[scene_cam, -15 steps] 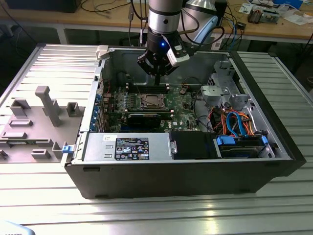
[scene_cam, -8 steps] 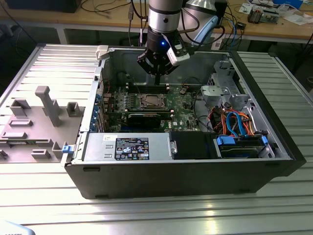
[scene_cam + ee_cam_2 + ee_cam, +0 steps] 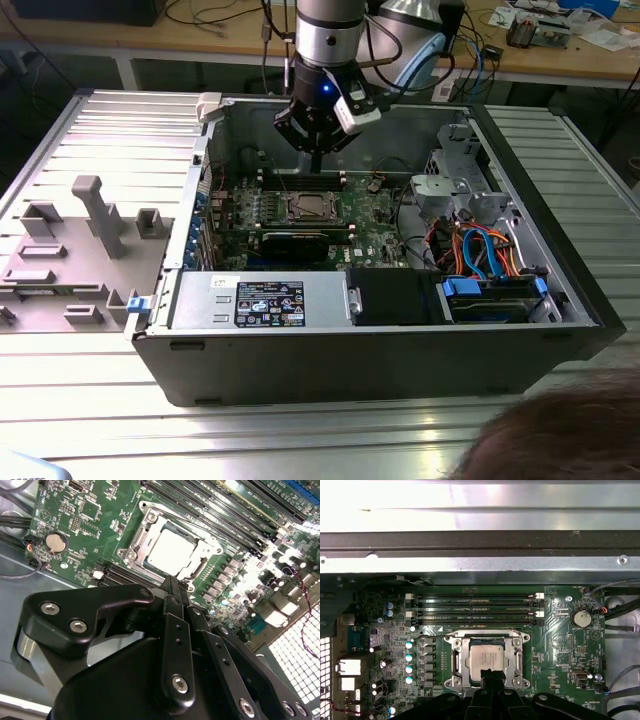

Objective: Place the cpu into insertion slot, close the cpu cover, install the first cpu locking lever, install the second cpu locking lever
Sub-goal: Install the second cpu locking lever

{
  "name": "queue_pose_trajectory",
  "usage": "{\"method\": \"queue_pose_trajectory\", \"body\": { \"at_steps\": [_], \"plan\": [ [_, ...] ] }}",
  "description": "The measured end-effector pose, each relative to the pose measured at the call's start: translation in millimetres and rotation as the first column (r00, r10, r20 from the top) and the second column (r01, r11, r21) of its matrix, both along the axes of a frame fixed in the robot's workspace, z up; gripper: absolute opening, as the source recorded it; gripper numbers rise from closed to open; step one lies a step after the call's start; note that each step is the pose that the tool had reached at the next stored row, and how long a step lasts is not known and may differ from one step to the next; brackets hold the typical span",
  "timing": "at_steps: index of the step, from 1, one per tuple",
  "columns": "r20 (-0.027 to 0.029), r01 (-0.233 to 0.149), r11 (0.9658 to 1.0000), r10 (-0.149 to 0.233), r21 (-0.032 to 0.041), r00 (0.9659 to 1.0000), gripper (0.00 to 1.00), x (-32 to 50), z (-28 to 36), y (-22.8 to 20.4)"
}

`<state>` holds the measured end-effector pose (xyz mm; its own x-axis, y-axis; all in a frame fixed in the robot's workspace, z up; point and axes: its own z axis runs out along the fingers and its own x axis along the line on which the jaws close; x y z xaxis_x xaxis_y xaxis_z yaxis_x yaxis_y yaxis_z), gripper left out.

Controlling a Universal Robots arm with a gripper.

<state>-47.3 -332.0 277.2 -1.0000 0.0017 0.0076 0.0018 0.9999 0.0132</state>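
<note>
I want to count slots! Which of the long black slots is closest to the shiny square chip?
The long slot at the end of the row, running right beside the cpu cover. The other slots lie farther from the cpu, toward the case's metal wall.

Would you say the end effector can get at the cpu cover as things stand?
Probably yes: the end effector hangs just above the cpu cover in the open case, with nothing visible between them.

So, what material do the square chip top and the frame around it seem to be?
The square dull silver-grey chip top looks like matte metal, evenly pale. The thin silver frame around it looks like shinier sheet metal, with bright glints on its edges.
</note>
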Motion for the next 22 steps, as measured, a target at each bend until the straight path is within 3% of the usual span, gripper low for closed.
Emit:
{"method": "queue_pose_trajectory", "body": {
  "at_steps": [22],
  "plan": [
    [-0.0001, 0.0, 1.0, 0.0, -0.0001, 1.0, 0.11, -18.5, 0.0, 0.0]
  ]
}}
